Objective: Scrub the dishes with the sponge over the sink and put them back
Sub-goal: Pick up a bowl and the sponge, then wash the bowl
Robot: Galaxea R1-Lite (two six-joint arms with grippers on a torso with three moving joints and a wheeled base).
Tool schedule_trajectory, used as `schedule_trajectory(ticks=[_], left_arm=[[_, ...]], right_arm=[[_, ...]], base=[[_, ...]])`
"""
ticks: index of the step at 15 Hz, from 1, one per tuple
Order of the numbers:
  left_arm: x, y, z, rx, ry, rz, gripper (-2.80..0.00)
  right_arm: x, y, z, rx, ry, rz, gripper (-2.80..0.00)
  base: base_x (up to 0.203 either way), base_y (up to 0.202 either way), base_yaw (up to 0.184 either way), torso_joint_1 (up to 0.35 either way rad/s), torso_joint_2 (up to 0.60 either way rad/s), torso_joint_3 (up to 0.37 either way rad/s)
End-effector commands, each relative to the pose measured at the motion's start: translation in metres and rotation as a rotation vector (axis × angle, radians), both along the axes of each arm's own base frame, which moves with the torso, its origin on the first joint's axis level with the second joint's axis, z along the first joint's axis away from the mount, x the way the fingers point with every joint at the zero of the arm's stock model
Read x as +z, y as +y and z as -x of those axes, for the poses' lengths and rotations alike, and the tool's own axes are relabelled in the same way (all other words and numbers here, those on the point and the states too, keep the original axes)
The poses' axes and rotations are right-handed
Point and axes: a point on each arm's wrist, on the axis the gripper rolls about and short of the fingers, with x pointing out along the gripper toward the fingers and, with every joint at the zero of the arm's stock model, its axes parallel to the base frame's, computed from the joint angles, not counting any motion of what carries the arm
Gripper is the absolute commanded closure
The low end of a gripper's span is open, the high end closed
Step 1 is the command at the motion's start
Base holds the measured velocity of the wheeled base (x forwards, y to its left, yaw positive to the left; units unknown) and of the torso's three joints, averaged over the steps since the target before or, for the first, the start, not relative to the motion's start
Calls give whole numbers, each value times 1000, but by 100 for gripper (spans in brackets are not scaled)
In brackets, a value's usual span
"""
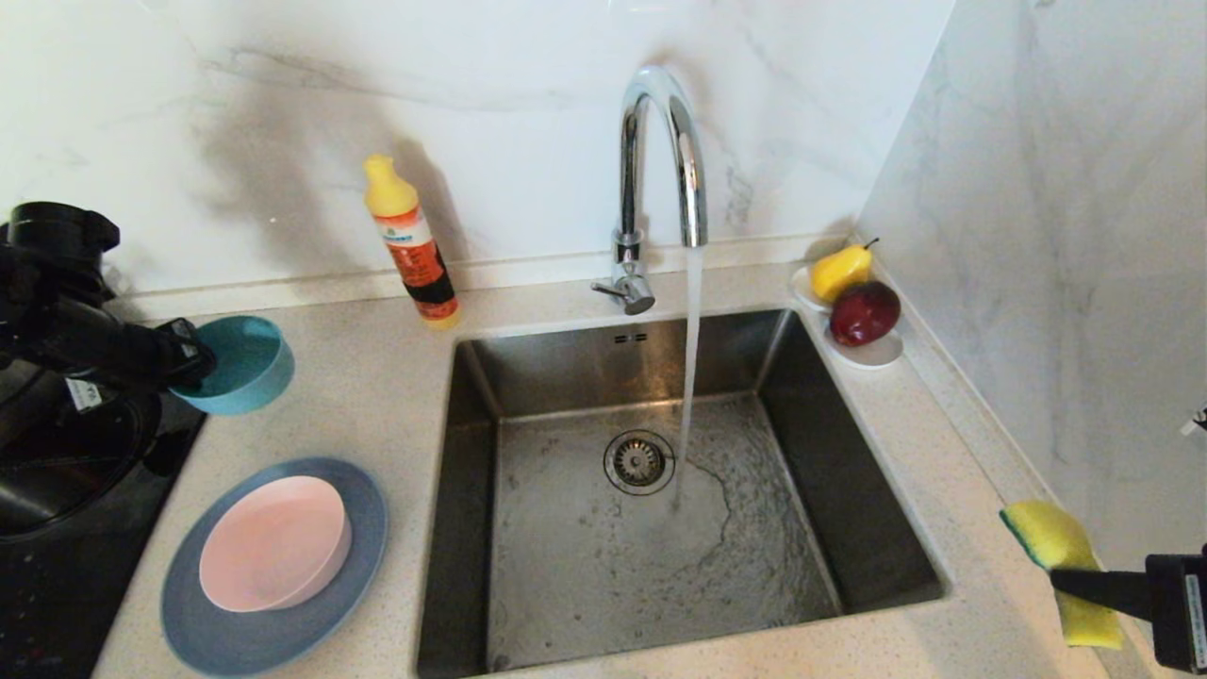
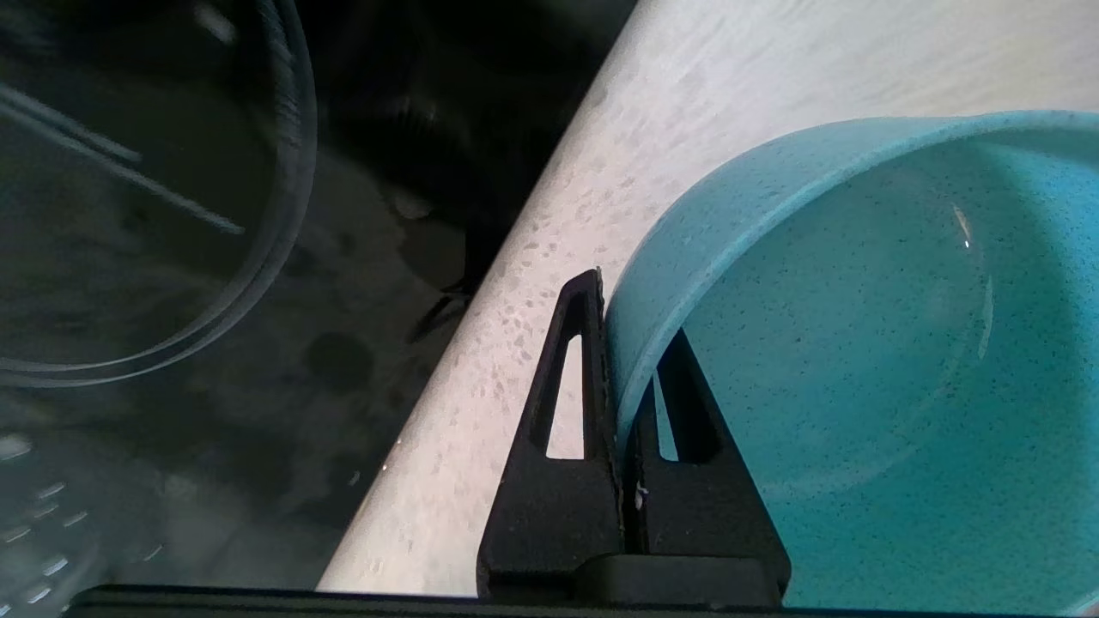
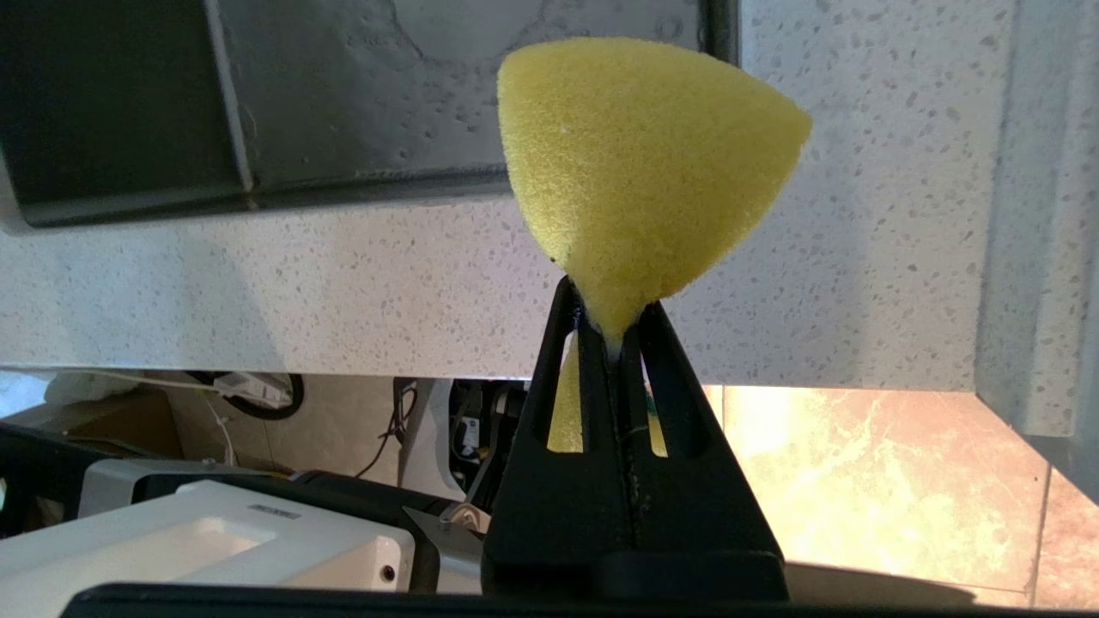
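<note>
Big steel sink [image 1: 585,566] has the tap [image 1: 660,151] running into it. Left of it on the counter [image 1: 377,396], the blue plate [image 1: 236,641] has the pink bowl [image 1: 273,542] sitting on it. Left gripper [image 2: 620,343] is clamped on the teal bowl's [image 2: 859,343] rim, tilted above the counter. Right gripper [image 3: 611,330] is pinching the sponge [image 3: 635,163] over the counter right of the sink.

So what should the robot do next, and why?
Probably carry the teal bowl over to the sink. The left gripper is shut on its rim, the right gripper already holds the sponge by the sink, and the tap is running.
</note>
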Motion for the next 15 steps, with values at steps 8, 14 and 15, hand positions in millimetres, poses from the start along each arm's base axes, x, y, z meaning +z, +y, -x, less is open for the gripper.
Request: schedule_trajectory(ticks=[8,14,15], left_arm=[[166,-70,176,-29,-528,-125,0],[168,-141,208,-422,-533,0,0],[159,-153,203,-493,-496,25,0]], right_arm=[[0,-2,8,13,-5,-16,0],[3,-4,16,13,-36,-25,0],[4,-4,16,11,-43,-27,0]], base=[[0,0,0,0,0,0],[0,0,0,0,0,0],[0,0,0,0,0,0]])
